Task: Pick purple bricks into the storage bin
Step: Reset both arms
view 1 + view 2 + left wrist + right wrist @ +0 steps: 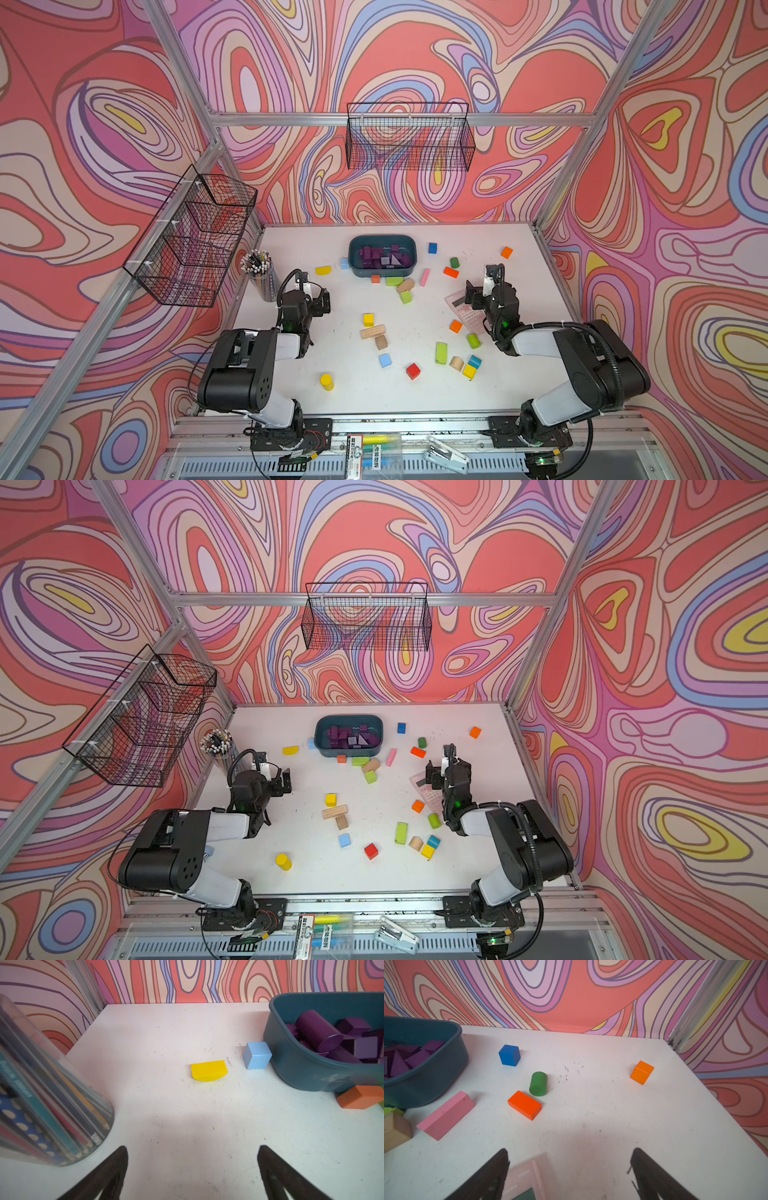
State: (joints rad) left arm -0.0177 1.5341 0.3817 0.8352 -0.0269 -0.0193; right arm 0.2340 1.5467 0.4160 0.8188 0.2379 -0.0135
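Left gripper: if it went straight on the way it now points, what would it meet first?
Probably the yellow half-round block, lying straight ahead of the open left gripper; how high the gripper hangs is unclear.

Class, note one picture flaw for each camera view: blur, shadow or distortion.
Both top views: wide lens splays the corner posts. Left wrist: pencil jar and bin's near rim blurred. Right wrist: soft shadow on the table before the right hand.
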